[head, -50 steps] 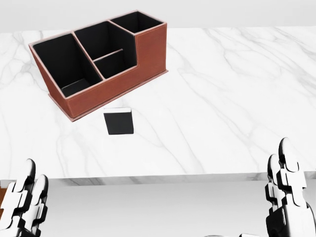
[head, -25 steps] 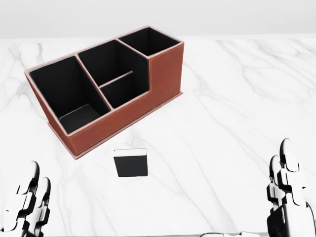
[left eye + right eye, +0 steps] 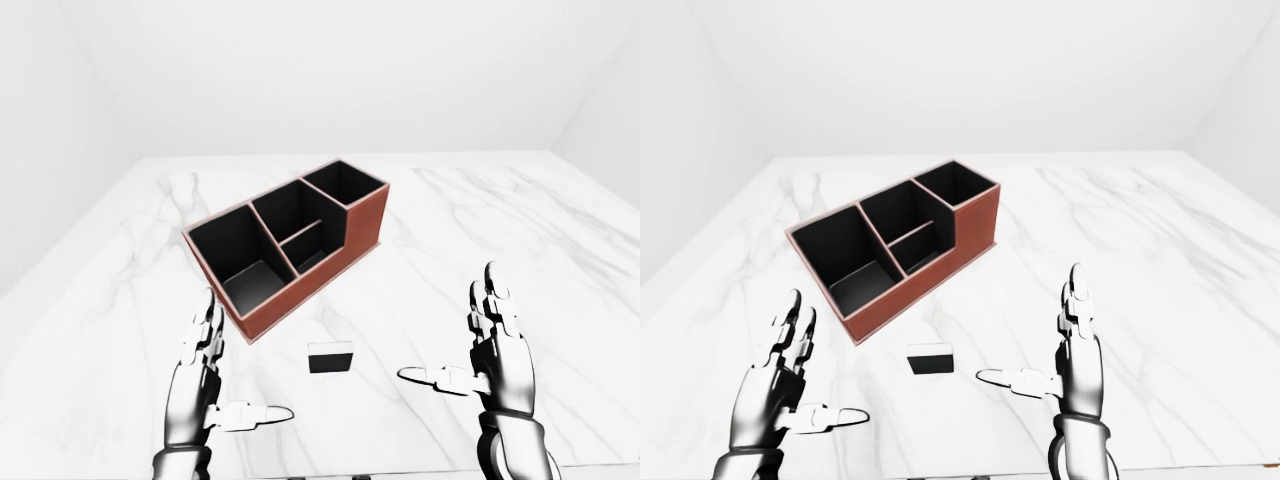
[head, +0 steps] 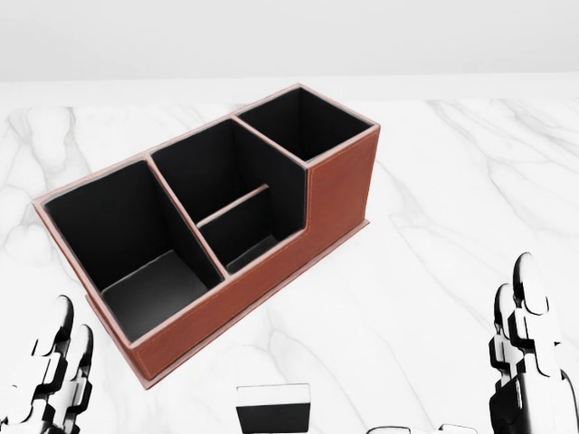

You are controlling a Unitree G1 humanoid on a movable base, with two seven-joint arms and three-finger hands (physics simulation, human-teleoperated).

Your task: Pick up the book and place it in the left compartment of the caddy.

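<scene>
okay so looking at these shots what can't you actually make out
- Book: the head view's bottom edge cuts off its lower part.
- Caddy: its near wall hides part of the compartment floors in both eye views.
- Left hand and right hand: mostly outside the head view.

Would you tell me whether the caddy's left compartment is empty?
Empty: the caddy's left compartment shows only its bare dark floor; the book stands outside.

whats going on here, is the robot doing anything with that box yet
Not yet. Both hands, the left hand and the right hand, are raised with open fingers and hold nothing. The small black book stands upright on the marble table between them, just below the brown caddy in the left-eye view. All the caddy's compartments look empty, so the book has not been picked up.
</scene>
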